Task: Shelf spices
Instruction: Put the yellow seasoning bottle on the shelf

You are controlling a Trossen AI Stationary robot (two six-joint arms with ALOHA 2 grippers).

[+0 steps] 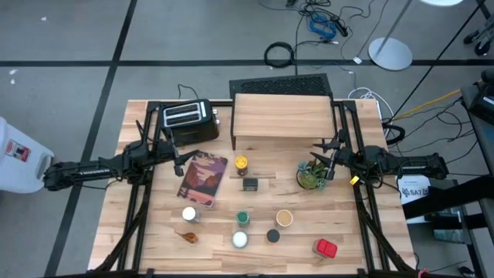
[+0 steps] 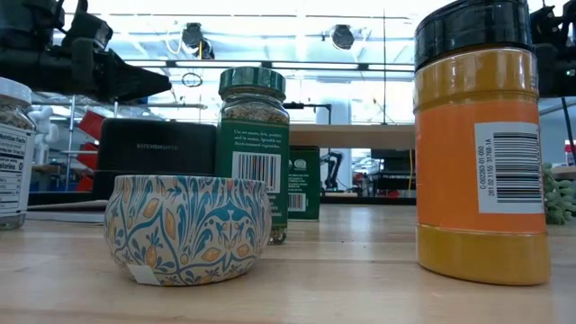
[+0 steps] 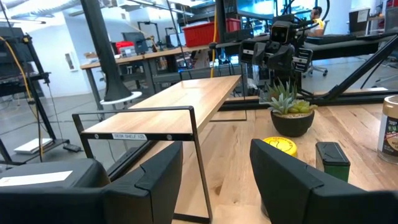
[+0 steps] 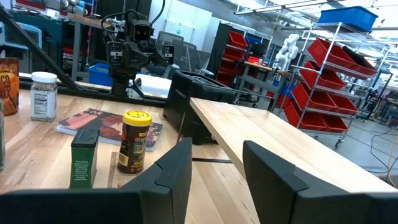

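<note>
While both arms hang above the table's two sides, no spice is between either pair of fingers. Left gripper [image 1: 179,160] sits over the left side, between the black toaster [image 1: 185,117] and the reddish book [image 1: 202,179]; its fingers [image 3: 155,180] stand apart with an empty gap. Through that gap, the left wrist view looks along the shelf [image 1: 282,116], whose wooden top is bare. Right gripper [image 1: 328,152] sits at the right side, beside the potted plant [image 1: 310,176] and just off the shelf's right front corner; its fingers [image 4: 273,174] are also parted, gap moderate, nothing held.

Spices all stand on the table in front of the shelf, well clear of both grippers:
- yellow-topped jar [image 1: 241,163], just in front of the shelf's front edge, near centre
- dark green tin [image 1: 250,184], directly in front of the yellow-topped jar
- white-topped jar [image 1: 189,215], by the book's near corner
- green-topped jar [image 1: 242,220] with a white-topped one [image 1: 240,239] just in front of it
- tan-topped jar [image 1: 284,218]
- black-topped jar [image 1: 272,235]
- red tin [image 1: 326,248], near the front right

Low view: patterned tin [image 2: 187,227] and orange jar with black cap [image 2: 482,135] in the foreground.
</note>
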